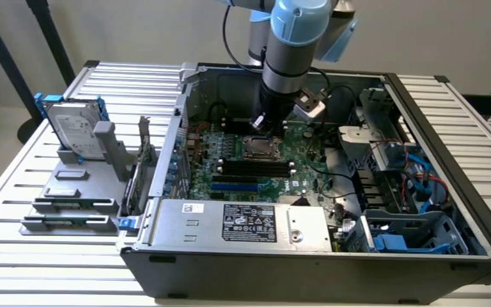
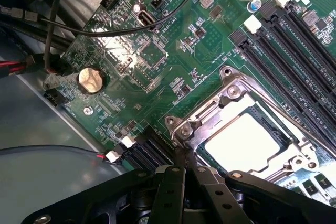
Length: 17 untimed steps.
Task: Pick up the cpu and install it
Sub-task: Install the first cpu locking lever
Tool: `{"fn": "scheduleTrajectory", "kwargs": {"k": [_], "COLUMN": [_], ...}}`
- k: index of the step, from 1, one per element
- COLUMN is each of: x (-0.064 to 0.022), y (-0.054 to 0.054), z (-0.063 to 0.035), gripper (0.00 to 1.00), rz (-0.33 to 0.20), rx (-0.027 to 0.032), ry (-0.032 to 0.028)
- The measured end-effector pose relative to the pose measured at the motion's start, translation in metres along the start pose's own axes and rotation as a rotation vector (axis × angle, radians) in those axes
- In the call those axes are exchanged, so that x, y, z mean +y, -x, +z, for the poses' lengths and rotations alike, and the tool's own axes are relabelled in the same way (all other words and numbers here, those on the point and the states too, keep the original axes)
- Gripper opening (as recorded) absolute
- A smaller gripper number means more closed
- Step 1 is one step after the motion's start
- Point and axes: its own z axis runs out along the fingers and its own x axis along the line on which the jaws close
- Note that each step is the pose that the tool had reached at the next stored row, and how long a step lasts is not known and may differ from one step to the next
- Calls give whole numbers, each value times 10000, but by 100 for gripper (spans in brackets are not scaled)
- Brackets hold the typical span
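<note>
The cpu (image 2: 247,142) is a small square chip with a bright silver top. It lies flat in the motherboard's socket, under the metal retention frame (image 2: 231,94). In the exterior view the socket (image 1: 261,148) sits mid-board inside the open computer case (image 1: 314,256). My gripper (image 2: 184,167) hangs just above the socket's corner. Its black fingers (image 2: 169,187) are shut together with nothing between them, and their tips are close to the frame's edge. The arm (image 1: 290,57) comes straight down into the case and hides the board behind the socket.
Black memory slots (image 2: 286,51) run beside the socket. A coin battery (image 2: 89,78) and a black cable (image 2: 131,27) lie on the board's other side. Outside the case stand a silver hard drive in a blue bracket (image 1: 73,131) and grey tray blocks (image 1: 68,206). The power supply (image 1: 241,224) fills the case's front.
</note>
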Motion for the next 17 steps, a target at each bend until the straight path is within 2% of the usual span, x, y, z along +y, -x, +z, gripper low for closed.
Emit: {"fn": "scheduleTrajectory", "kwargs": {"k": [6, 11, 14, 17], "x": [6, 12, 11, 7], "y": [-1, 1, -1, -4], "z": [11, 12, 5, -33], "gripper": [11, 11, 11, 11], "rz": [-35, -58, -63, -61], "rx": [94, 144, 156, 143], "ry": [-110, -176, -203, -211]}}
